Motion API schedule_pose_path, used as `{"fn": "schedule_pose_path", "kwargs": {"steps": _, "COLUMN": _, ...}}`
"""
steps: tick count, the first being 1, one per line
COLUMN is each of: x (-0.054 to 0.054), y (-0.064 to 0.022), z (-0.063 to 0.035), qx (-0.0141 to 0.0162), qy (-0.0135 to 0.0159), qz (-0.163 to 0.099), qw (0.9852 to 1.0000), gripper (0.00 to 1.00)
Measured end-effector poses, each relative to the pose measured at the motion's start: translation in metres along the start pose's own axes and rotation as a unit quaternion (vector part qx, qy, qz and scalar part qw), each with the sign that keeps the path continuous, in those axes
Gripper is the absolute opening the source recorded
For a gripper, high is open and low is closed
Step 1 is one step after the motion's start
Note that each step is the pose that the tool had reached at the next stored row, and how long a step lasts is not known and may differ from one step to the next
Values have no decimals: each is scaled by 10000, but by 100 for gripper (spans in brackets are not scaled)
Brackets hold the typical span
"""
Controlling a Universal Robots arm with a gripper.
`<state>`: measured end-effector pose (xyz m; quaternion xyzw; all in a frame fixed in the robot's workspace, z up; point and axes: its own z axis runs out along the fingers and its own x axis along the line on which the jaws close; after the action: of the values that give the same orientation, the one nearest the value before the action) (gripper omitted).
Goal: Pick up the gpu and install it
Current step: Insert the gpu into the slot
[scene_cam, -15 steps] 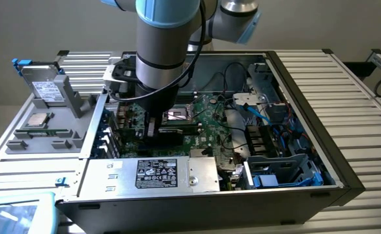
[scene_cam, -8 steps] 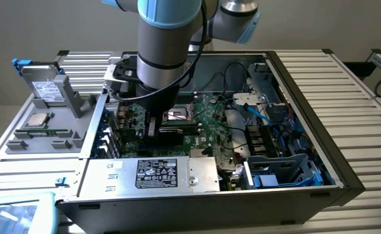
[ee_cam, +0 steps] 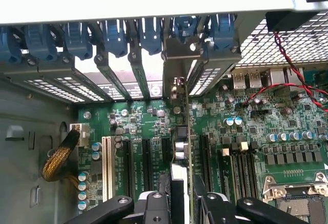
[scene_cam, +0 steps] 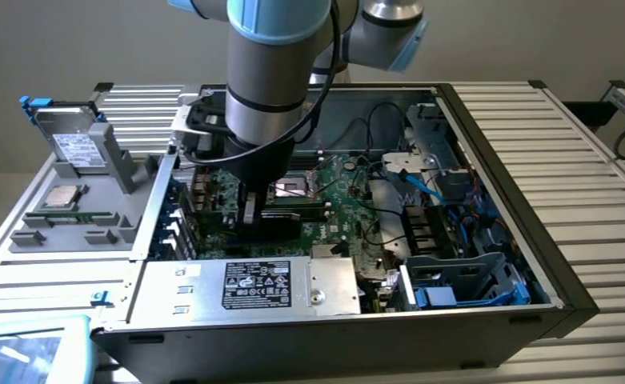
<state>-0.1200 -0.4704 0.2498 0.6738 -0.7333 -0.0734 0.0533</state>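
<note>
In the wrist view the gpu (ee_cam: 180,144) stands edge-on, upright over the green motherboard (ee_cam: 256,131). It sits between two black expansion slots (ee_cam: 146,167), and its metal bracket (ee_cam: 177,60) lies against the case's rear slot openings. My gripper (ee_cam: 180,196) is shut on the card's upper edge, one black finger (ee_cam: 159,203) on each side. In the exterior view the gripper (scene_cam: 254,214) reaches down into the open computer case (scene_cam: 504,144), with the dark gpu (scene_cam: 250,210) below it at the motherboard (scene_cam: 334,204). I cannot tell whether the card is fully seated.
Blue slot clips (ee_cam: 113,34) line the case's rear wall. A white slot (ee_cam: 106,162), a CPU socket (ee_cam: 294,193) and red-black wires (ee_cam: 287,75) lie nearby. The power supply (scene_cam: 258,286), the drive cage (scene_cam: 462,284) and cables (scene_cam: 398,200) crowd the case. A grey parts holder (scene_cam: 72,192) stands at the exterior view's left.
</note>
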Motion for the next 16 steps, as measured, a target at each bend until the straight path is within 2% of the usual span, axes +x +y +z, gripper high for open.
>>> {"fn": "schedule_pose_path", "kwargs": {"steps": 8, "x": -29, "y": -21, "z": -3, "qx": -11, "qy": 8, "qz": 2, "qw": 10000, "gripper": 28}}
{"fn": "schedule_pose_path", "kwargs": {"steps": 9, "x": -30, "y": -31, "z": -6, "qx": -17, "qy": 10, "qz": 1, "qw": 10000, "gripper": 28}}
{"fn": "schedule_pose_path", "kwargs": {"steps": 11, "x": -34, "y": -77, "z": -17, "qx": -70, "qy": 13, "qz": 4, "qw": 10000, "gripper": 28}}
{"fn": "schedule_pose_path", "kwargs": {"steps": 12, "x": -34, "y": -82, "z": -17, "qx": -81, "qy": 16, "qz": 4, "qw": 10000, "gripper": 28}}
{"fn": "schedule_pose_path", "kwargs": {"steps": 16, "x": -34, "y": -82, "z": -17, "qx": -84, "qy": 25, "qz": 6, "qw": 10000, "gripper": 28}}
